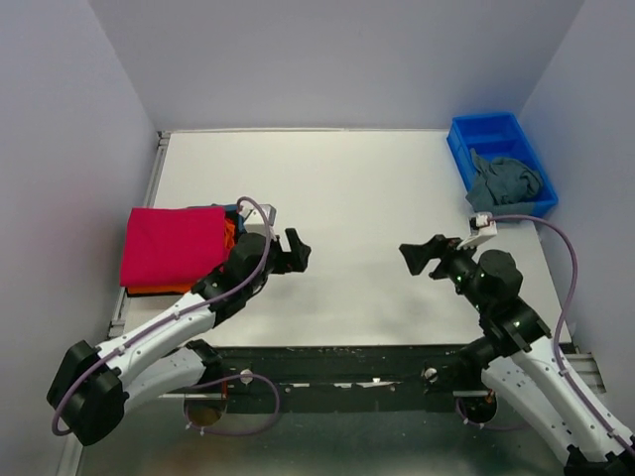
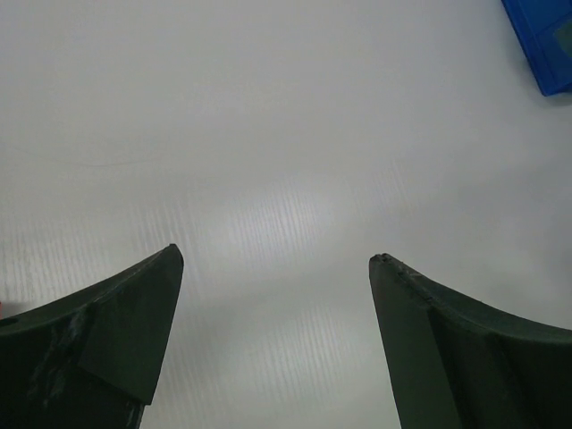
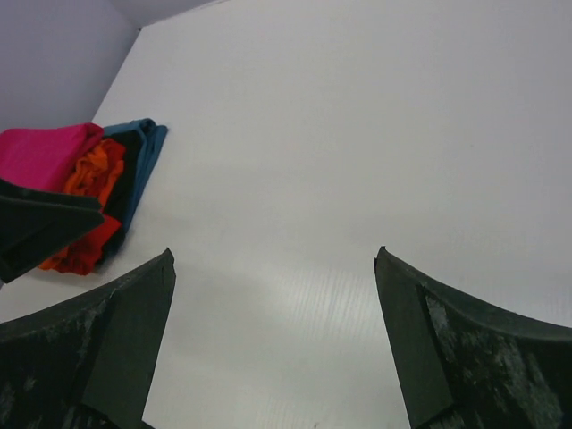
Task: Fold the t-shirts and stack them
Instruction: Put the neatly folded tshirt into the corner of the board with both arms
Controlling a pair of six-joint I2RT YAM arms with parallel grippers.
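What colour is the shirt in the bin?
Grey-blue: the shirt lies crumpled in the blue bin. It shows best in the top view.

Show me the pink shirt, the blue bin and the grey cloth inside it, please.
pink shirt [image 1: 174,243]: top view, middle of its flat upper face.
blue bin [image 1: 493,137]: top view, bare floor at its far end.
grey cloth [image 1: 506,180]: top view, middle of the crumpled heap.

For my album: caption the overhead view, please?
Left gripper and right gripper open; folded shirts stacked left; a grey shirt in the blue bin.
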